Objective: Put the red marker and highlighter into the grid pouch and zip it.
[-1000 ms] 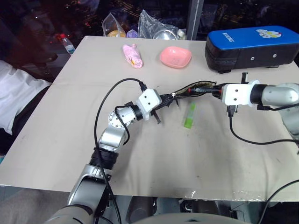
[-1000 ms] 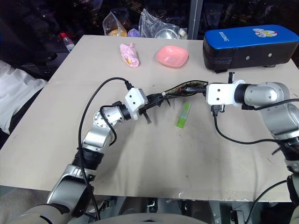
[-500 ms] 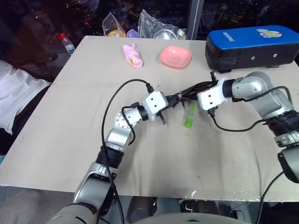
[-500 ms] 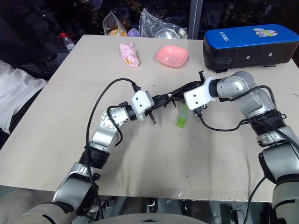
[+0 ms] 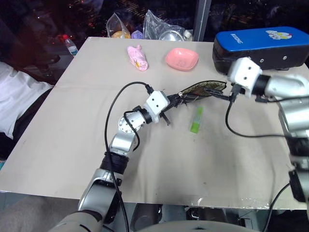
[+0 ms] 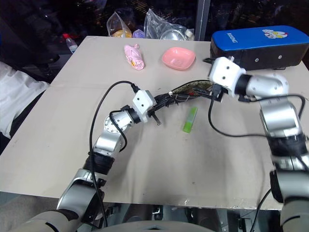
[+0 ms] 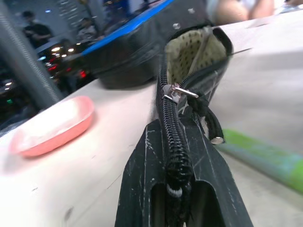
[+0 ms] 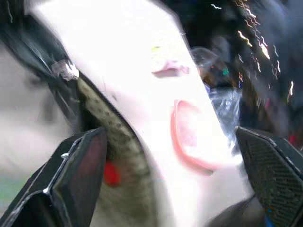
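The grid pouch (image 5: 200,88) hangs stretched above the table's middle, its mouth agape and its dotted light lining (image 7: 191,52) showing. My left gripper (image 5: 166,105) is shut on the pouch's left end, by the zipper pull (image 7: 182,91). At the pouch's right end, my right gripper (image 6: 215,92) stands open, its fingers (image 8: 80,161) spread wide at the mouth. A red spot that looks like the end of the red marker (image 8: 111,173) lies inside against the lining. The light-green highlighter (image 5: 196,119) lies on the table just in front of the pouch.
A big blue-and-black hard case (image 5: 260,46) stands at the back right, close behind my right arm. A pink bowl (image 5: 181,59) and a pink wrapped item (image 5: 137,58) sit farther back, with plastic bags (image 5: 159,26) beyond. A person's white sleeve (image 5: 14,101) is at the left.
My right gripper has opened and its wrist has rolled; the hand swung in toward the pouch's middle, then back to its right end. The left gripper keeps its hold.
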### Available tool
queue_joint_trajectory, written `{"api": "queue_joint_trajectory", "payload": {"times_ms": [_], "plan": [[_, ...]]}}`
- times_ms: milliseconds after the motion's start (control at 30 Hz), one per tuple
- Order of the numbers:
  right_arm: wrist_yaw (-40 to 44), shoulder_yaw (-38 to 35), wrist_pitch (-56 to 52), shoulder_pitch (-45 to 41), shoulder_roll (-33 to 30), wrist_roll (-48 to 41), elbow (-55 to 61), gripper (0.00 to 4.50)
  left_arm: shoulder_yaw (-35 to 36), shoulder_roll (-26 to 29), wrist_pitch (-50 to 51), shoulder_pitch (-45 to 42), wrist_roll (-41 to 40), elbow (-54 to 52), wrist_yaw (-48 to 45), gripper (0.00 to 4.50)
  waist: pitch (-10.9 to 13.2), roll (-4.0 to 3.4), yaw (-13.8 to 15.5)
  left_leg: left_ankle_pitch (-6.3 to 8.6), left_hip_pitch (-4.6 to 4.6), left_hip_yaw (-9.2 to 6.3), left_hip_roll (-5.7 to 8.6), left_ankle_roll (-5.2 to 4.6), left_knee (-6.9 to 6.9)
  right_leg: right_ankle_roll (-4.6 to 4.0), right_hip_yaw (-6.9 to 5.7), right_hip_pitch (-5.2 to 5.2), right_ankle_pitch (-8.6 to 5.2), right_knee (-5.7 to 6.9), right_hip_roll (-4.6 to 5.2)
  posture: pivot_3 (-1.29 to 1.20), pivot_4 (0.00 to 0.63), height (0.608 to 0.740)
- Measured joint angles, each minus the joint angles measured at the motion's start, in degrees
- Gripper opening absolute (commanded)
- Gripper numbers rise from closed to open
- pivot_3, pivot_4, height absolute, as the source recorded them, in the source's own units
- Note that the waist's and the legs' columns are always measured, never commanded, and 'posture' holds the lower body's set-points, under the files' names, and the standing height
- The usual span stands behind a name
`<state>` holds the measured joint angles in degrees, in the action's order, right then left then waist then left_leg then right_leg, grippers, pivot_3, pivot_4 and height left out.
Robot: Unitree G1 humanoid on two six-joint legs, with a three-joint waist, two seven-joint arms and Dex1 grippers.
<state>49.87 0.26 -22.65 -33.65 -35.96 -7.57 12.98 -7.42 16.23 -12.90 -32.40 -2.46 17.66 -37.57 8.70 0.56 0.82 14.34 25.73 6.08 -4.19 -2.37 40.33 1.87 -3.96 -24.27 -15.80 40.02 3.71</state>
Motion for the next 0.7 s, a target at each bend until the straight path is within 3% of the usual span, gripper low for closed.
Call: {"api": "queue_joint_trajectory", "payload": {"times_ms": [167,267,433,700], "plan": [[-10.78,-3.49,-17.40,12.67,7.45,-5.37,14.31,4.43,1.38,1.82,0.06,-0.72,-0.01,0.89,0.28,0.00,0.00,-0.01,-0.09,-0.01,-0.03,-0.11,0.03,0.01,0.02,-0.01,0.03,0.00,0.00,0.04,-0.04,0.00,0.150,0.688],[-17.50,-1.80,-23.65,18.03,11.71,-5.21,17.66,4.43,2.89,3.83,0.32,-0.71,-0.12,0.88,-0.01,0.00,-0.02,0.01,-0.12,0.00,-0.03,-0.15,0.05,0.01,0.01,-0.01,0.03,0.00,0.00,0.02,-0.06,0.00,0.150,0.688],[-27.47,5.82,-26.29,20.22,18.99,-1.00,16.96,4.43,3.01,4.45,1.40,-0.69,-0.66,0.79,-0.61,0.00,-0.02,0.00,-0.13,-0.01,-0.02,-0.14,0.08,0.01,0.02,0.00,0.05,-0.01,0.00,0.02,-0.07,0.00,0.150,0.688],[-40.99,8.30,-27.84,23.03,32.87,2.28,11.58,4.43,2.80,5.59,2.78,-0.70,-0.67,-0.60,-1.53,0.00,-0.07,0.06,-0.20,-0.01,-0.01,-0.17,0.07,0.01,0.02,0.00,0.03,-0.01,0.00,0.02,-0.13,0.00,0.150,0.688]]}}
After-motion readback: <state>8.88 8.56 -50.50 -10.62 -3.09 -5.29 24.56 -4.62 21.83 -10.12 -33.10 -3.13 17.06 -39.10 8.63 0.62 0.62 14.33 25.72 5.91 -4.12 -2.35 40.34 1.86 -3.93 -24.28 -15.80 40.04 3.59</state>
